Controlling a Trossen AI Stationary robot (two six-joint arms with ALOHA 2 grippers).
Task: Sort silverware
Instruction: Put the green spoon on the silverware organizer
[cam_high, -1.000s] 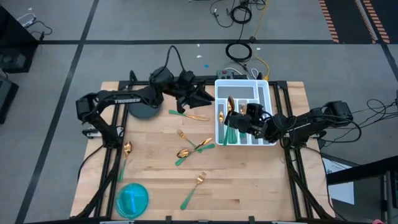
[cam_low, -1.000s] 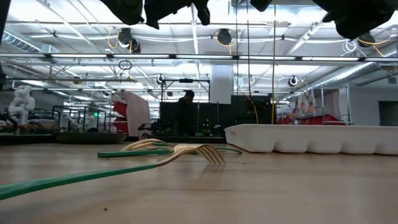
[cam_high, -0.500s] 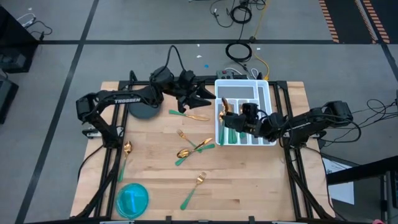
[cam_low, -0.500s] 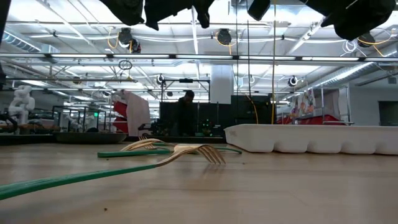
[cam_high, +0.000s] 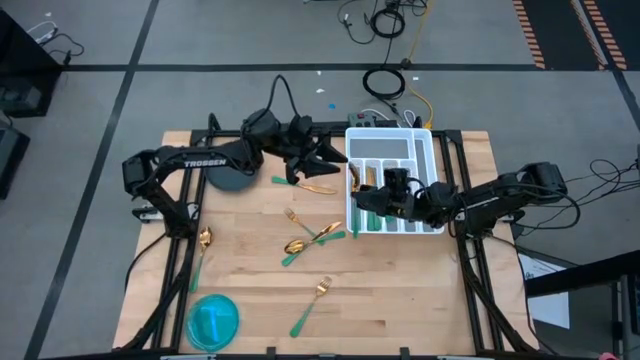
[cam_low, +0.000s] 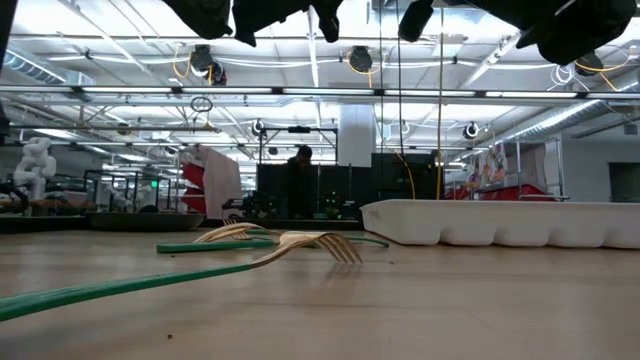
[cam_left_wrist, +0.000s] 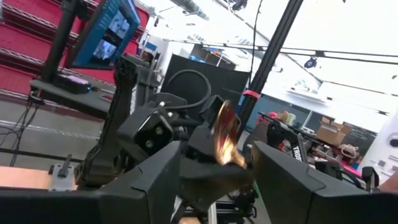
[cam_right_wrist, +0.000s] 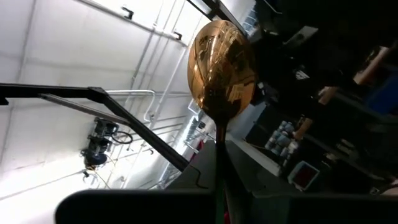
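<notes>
**Spoon held over tray, loose pieces left on the table**

High view: the right gripper (cam_high: 368, 192) hung over the white tray's (cam_high: 420, 140) 9 o'clock edge, clenched on a spoon (cam_high: 362, 176). The left gripper (cam_high: 335, 158) hovered just beside the tray, at its 10 o'clock; whether it held anything could not be told here. Forks and spoons (cam_high: 310, 234) lay scattered mid-table, one spoon (cam_high: 204, 239) toward 9 o'clock, one fork (cam_high: 322, 289) toward 6 o'clock.

Low view: a fork (cam_low: 310, 243) rested tines-down near the tray (cam_low: 500, 222).

Left wrist view: a gold head (cam_left_wrist: 225, 134) stood between the fingers (cam_left_wrist: 158, 180).

Right wrist view: the spoon (cam_right_wrist: 221, 68) was gripped by its handle, bowl at 12 o'clock.
</notes>
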